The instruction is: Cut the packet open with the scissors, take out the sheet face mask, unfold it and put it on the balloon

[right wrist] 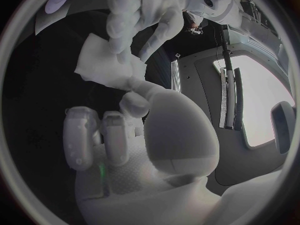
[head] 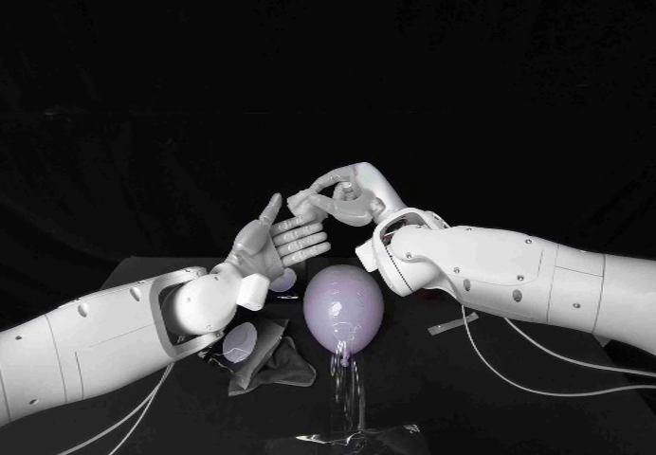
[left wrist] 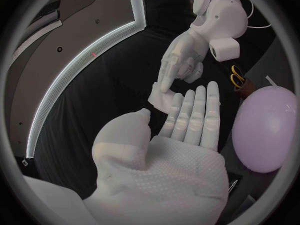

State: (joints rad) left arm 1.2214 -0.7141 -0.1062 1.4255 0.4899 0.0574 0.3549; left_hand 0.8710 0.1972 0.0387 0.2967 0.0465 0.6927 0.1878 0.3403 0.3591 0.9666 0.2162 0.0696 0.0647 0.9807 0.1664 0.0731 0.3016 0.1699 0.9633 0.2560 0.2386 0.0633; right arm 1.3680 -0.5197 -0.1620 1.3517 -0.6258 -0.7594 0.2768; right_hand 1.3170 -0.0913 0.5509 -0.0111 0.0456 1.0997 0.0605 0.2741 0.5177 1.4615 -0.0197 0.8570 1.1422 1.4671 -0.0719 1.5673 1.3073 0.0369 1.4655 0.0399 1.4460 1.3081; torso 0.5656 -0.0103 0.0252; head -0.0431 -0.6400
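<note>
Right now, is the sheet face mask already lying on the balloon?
No, the folded sheet face mask is up in the right hand, apart from the bare lilac balloon.

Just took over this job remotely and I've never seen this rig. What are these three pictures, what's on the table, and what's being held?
It is a robot with two white arms, each ending in a pale many-fingered hand. The square picture looks down from its head onto a black table; each round one comes from a camera at a wrist. The right hand pinches a folded white sheet mask; the left hand, fingers straight, touches it, though I cannot tell if it grips. On the table lie a lilac balloon, a dark crumpled thing, probably the packet, and yellow-handled scissors near the balloon.
</note>
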